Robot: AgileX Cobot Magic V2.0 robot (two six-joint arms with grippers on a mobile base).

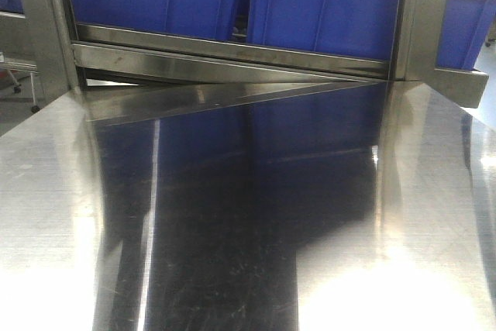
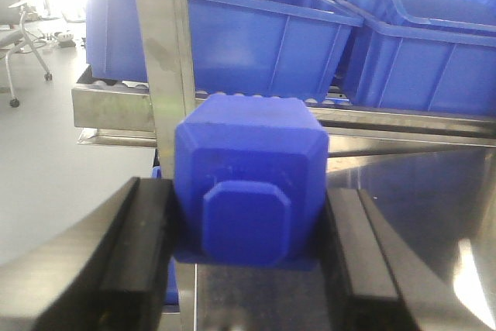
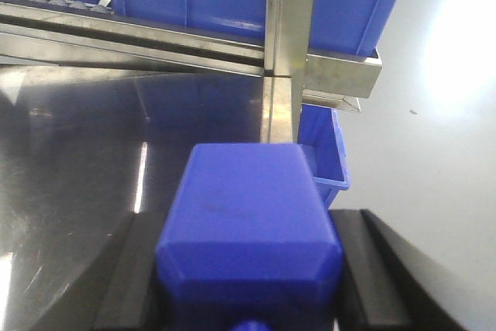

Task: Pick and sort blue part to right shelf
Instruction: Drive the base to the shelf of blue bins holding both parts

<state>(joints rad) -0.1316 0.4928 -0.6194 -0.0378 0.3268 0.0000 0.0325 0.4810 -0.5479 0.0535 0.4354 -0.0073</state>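
Note:
In the left wrist view my left gripper [image 2: 249, 222] is shut on a blue block-shaped part [image 2: 248, 180] with a raised octagonal boss facing the camera; both black fingers [image 2: 147, 246] press its sides. In the right wrist view my right gripper [image 3: 248, 269] is shut on a second blue block-shaped part [image 3: 246, 226], held between its black fingers [image 3: 360, 277] above the steel table. Neither gripper nor either part shows in the front view. Blue bins [image 1: 322, 5] sit on the shelf rack behind the table.
A shiny steel table [image 1: 232, 215] fills the front view. A steel rack with upright posts [image 3: 288, 44] and rails [image 1: 225, 56] carries several blue bins [image 2: 232, 32]. A small blue bin [image 3: 325, 156] sits lower at the table's right end. Grey floor lies beyond both table ends.

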